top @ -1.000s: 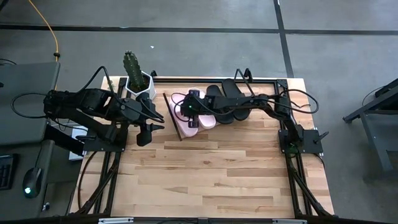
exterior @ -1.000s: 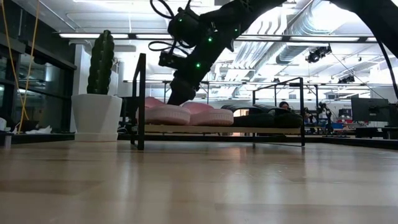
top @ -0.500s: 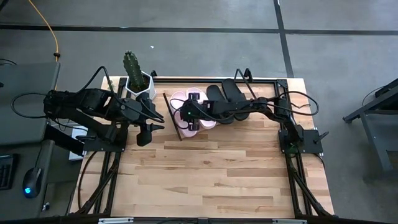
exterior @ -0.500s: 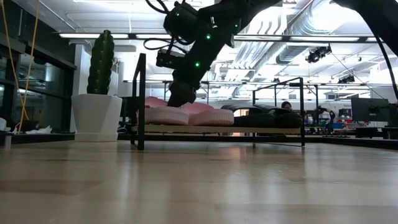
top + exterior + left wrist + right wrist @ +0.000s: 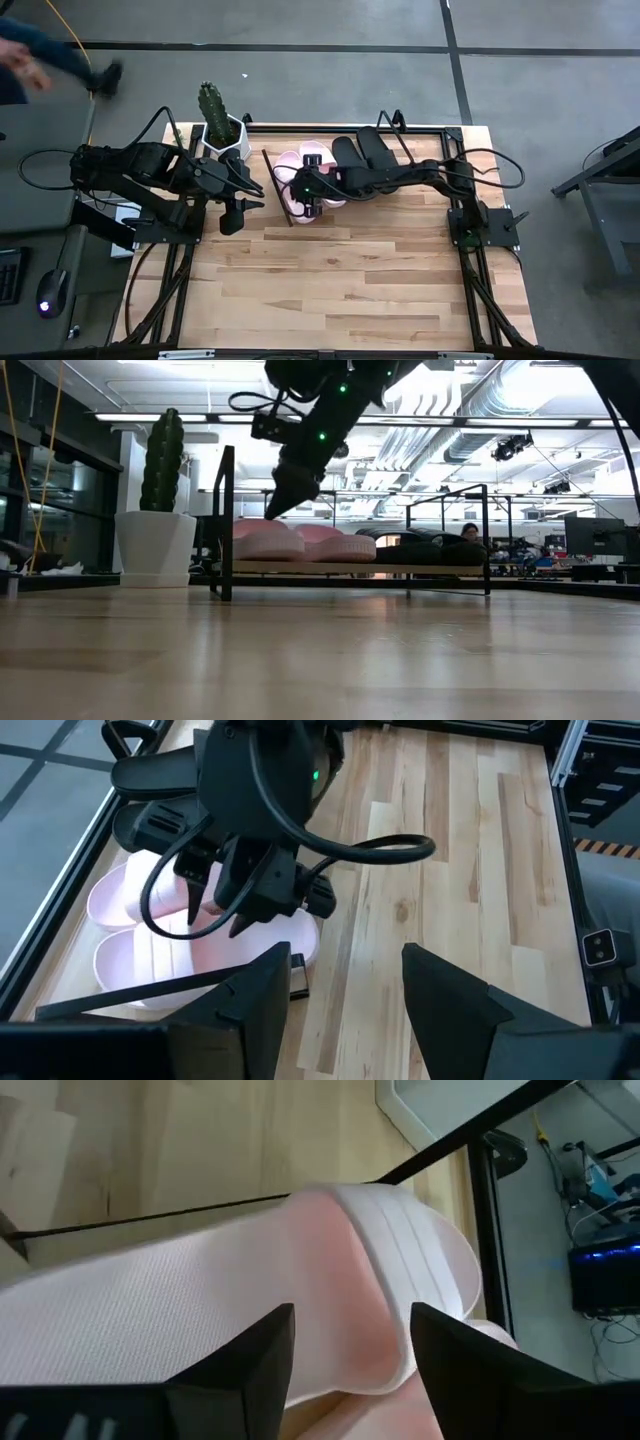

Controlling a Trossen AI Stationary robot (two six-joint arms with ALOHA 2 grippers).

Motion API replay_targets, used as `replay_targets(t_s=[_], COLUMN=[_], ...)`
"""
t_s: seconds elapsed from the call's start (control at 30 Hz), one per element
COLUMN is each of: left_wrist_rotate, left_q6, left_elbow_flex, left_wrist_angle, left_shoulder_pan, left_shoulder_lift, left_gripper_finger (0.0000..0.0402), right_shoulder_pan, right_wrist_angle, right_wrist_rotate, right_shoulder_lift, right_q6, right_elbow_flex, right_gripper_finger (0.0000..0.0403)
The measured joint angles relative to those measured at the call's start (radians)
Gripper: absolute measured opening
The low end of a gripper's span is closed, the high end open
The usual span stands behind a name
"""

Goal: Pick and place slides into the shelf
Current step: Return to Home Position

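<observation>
Two pink slides (image 5: 300,165) (image 5: 268,543) lie side by side at the left end of the shelf (image 5: 283,208) (image 5: 330,569). Two black slides (image 5: 362,148) (image 5: 430,550) lie to their right. The shelf stands at the table's far edge. My right gripper (image 5: 275,510) (image 5: 350,1350) hovers open, slanting down, just above the nearer pink slide (image 5: 410,1270), with its fingers to either side of the strap and clear of it. My left gripper (image 5: 232,212) (image 5: 345,1000) waits open over the table's left side with nothing between its fingers.
A cactus in a white pot (image 5: 215,125) (image 5: 160,500) stands at the far left, close to the shelf's left end. The near half of the wooden tabletop (image 5: 330,290) is bare. A person (image 5: 40,55) moves on the floor beyond the table's far left corner.
My right gripper has risen off the pink slide and drawn a little toward the table's near edge. The slide stays lying on the shelf. A person has come into the high view at the far left.
</observation>
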Motion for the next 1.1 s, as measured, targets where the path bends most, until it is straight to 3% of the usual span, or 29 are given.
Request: replay_targets(t_s=[0.53,1.1], left_wrist_rotate=[-0.007,-0.023], left_q6=[0.0,0.055], left_elbow_flex=[0.0,0.0], left_wrist_angle=[0.0,0.058], left_shoulder_pan=[0.0,0.0], left_shoulder_lift=[0.001,0.004], left_gripper_finger=[0.0177,0.0177], right_shoulder_pan=[0.062,0.145], right_wrist_angle=[-0.218,-0.37], right_wrist_rotate=[0.094,0.079], right_shoulder_lift=[-0.023,-0.158], right_q6=[0.094,0.307], right_elbow_flex=[0.001,0.003], right_gripper_finger=[0.0189,0.0188])
